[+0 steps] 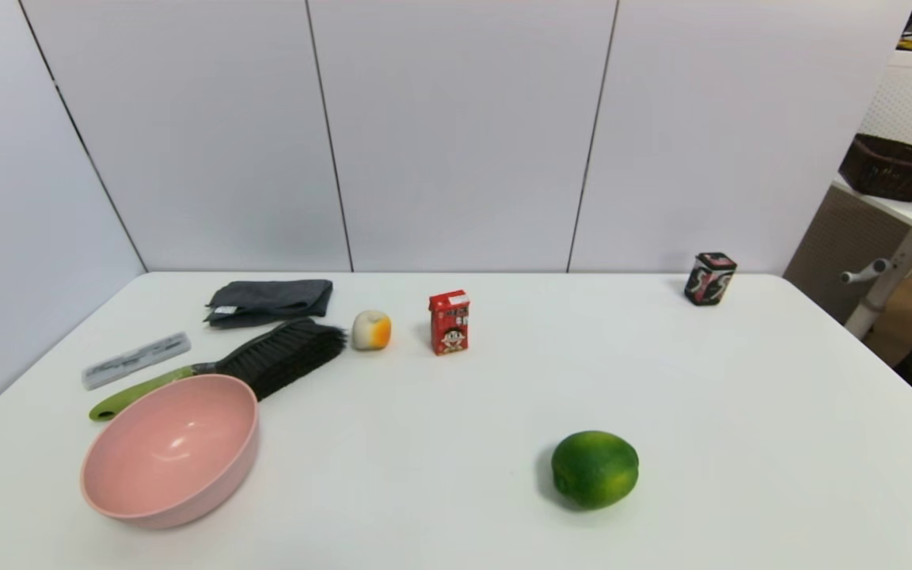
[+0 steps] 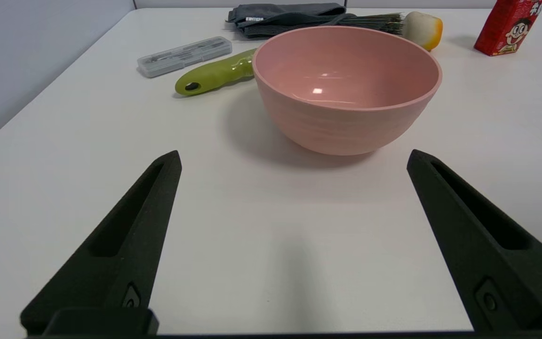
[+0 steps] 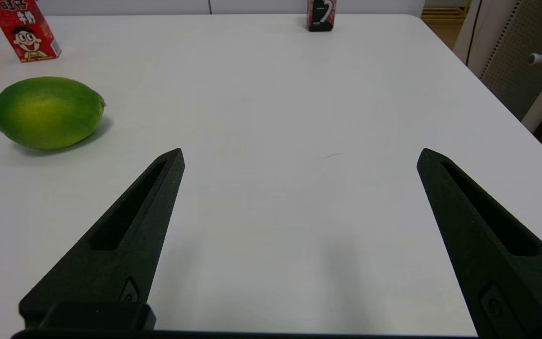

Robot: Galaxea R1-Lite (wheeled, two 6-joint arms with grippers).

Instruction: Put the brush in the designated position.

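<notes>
Left gripper (image 2: 294, 157): your nearer hand, jaws spread, empty. Brush (image 1: 228, 366): left of frame, behind pink bowl (image 1: 133, 504), handle toward lower left. Right gripper (image 3: 299, 155): parked, likewise spread.

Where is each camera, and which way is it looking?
Head view: high on the robot, looking down over the table; no arms show.
Left wrist view: behind the open left gripper, facing the pink bowl and brush.
Right wrist view: behind the open right gripper, facing the lime.
Both wrist views share the red carton.
</notes>
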